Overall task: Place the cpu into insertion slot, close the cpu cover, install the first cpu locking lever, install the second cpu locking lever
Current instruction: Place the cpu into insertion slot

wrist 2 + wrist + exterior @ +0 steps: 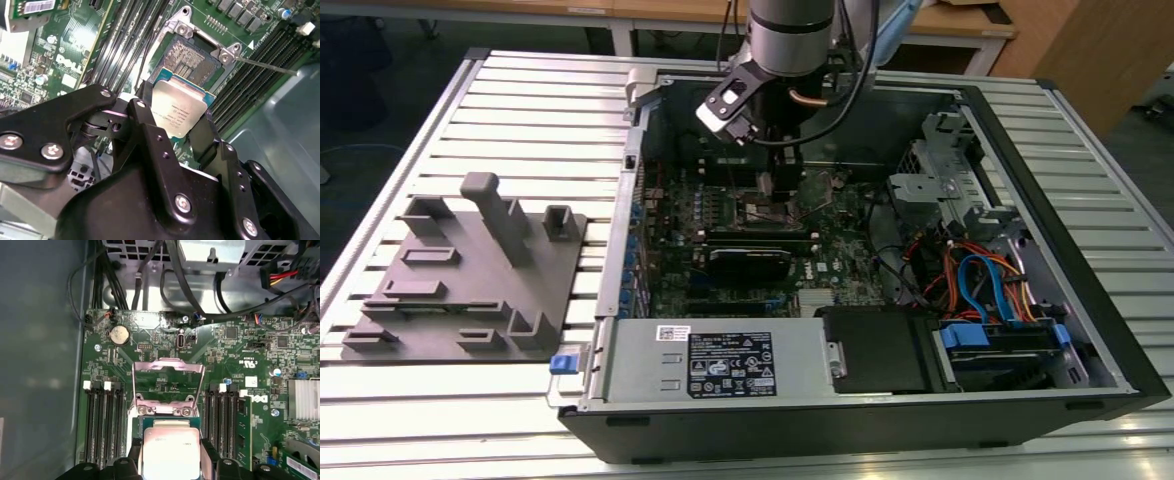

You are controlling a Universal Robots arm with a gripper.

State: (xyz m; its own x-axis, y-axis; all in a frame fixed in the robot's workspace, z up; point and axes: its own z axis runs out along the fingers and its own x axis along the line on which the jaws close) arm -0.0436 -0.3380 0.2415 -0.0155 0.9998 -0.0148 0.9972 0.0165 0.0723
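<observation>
My gripper (175, 119) (170, 459) is shut on the cpu (180, 111) (169, 447), a silvery square chip held by its edges between two black fingers (145, 117). The chip hangs just above the insertion slot (192, 61), whose dark contact field lies bare beside it on the green board. The cpu cover (167, 364), a thin metal frame, stands swung open beyond the slot. A thin locking lever (270, 66) sticks out free from the socket corner. In the exterior view the gripper (767, 188) reaches down into the middle of the open computer case (1067, 150).
Long black memory slots (100, 415) (225, 415) flank the socket on both sides. A silver heat sink (305, 400) and black cables (180, 285) lie nearby. Drive bays with blue and orange cables (987, 285) fill the case's exterior-view right. A grey fixture plate (467, 270) lies outside it.
</observation>
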